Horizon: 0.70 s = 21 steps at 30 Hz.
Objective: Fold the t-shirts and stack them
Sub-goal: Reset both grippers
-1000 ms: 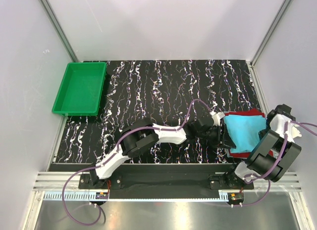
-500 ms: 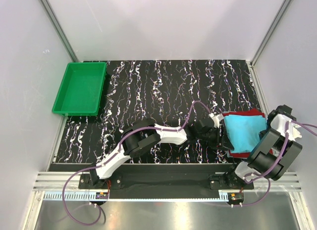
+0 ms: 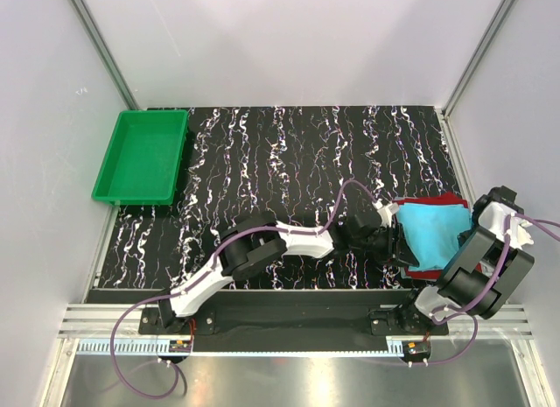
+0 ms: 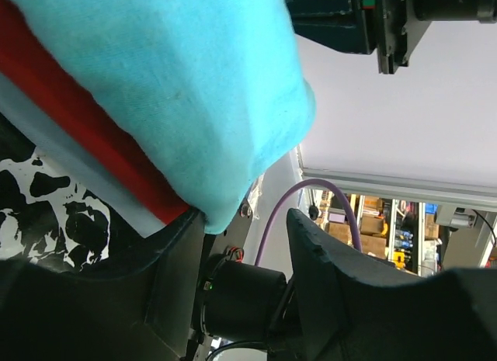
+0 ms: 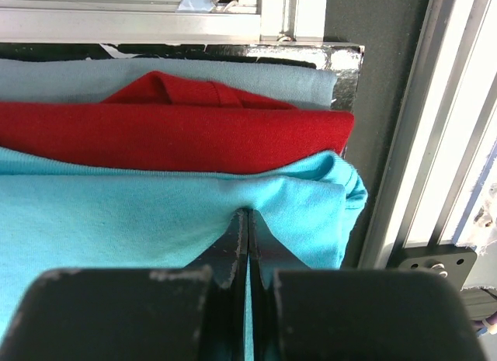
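Note:
The turquoise t-shirt (image 3: 433, 232) lies folded on the dark red t-shirt (image 3: 440, 199) at the mat's right edge. My left gripper (image 3: 395, 244) sits at the stack's left edge. In the left wrist view it (image 4: 248, 244) is open and empty, and a turquoise corner (image 4: 221, 213) hangs beside one finger, over the red layer (image 4: 85, 128). My right gripper (image 3: 477, 225) is at the stack's right edge. In the right wrist view it (image 5: 247, 221) is shut on a pinch of the turquoise t-shirt (image 5: 116, 221), with the red t-shirt (image 5: 178, 132) behind.
A pale grey-blue cloth layer (image 5: 78, 78) lies under the red t-shirt. A green plastic tray (image 3: 140, 155) stands at the far left. An aluminium frame post (image 5: 404, 144) and the right wall stand close beside the stack.
My left arm's elbow has slid a little to the right and its gripper has shifted slightly nearer the stack's left edge. The right gripper and the shirts have hardly moved.

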Tool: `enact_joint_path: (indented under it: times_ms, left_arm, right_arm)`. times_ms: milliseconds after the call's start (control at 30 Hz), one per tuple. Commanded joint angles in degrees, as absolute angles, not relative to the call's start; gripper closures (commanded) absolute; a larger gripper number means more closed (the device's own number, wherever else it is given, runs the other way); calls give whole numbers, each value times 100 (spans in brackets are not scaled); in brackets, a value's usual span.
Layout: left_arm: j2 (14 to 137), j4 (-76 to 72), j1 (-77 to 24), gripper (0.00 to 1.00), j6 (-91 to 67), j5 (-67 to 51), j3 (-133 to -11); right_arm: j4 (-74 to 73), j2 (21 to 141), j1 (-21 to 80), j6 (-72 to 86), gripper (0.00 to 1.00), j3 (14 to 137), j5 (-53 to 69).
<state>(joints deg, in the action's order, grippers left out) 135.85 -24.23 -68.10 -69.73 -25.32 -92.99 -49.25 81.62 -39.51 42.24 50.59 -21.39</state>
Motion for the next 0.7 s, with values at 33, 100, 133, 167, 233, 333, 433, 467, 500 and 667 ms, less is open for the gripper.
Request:
enact_joint_path:
  times_ms: [33, 100, 133, 167, 233, 333, 433, 467, 500, 667]
  left_arm:
    - [13798, -2874, -6864, 57, -7102, -2601, -9597]
    - [13843, -2892, -6856, 77, -7119, -2654, -9659]
    - [13825, -2883, -6855, 85, -7076, -2689, -9650]
    - [13799, -2744, -6821, 96, -7032, -2724, -9633]
    - [13563, -2270, -6794, 100, -6787, -2638, -9615]
    - [13132, -1733, -6741, 100, -6347, -2322, -9282]
    - [13209, -1600, -6732, 100, -6389, -2425, -9264]
    - [13262, -1661, -6732, 100, -6442, -2478, -9298]
    - [13306, -1661, -6732, 100, -6503, -2496, -9281]
    - [13526, -1714, -6750, 100, -6583, -2636, -9324]
  right_arm:
    - [-4808, 8200, -4008, 4271, 100, 5194, -2250]
    - [-4781, 8218, -4008, 4271, 100, 5186, -2241]
    - [-4773, 8235, -4008, 4271, 100, 5194, -2250]
    - [-4755, 8253, -4017, 4263, 100, 5186, -2259]
    - [-4729, 8270, -4025, 4236, 100, 5203, -2311]
    - [-4667, 8349, -4043, 4210, 100, 5168, -2329]
    - [-4615, 8385, -4069, 4219, 100, 5150, -2320]
    - [-4606, 8411, -4069, 4210, 100, 5142, -2329]
    - [-4588, 8429, -4078, 4201, 100, 5124, -2347]
    - [-4500, 8516, -4104, 4008, 100, 5115, -2478]
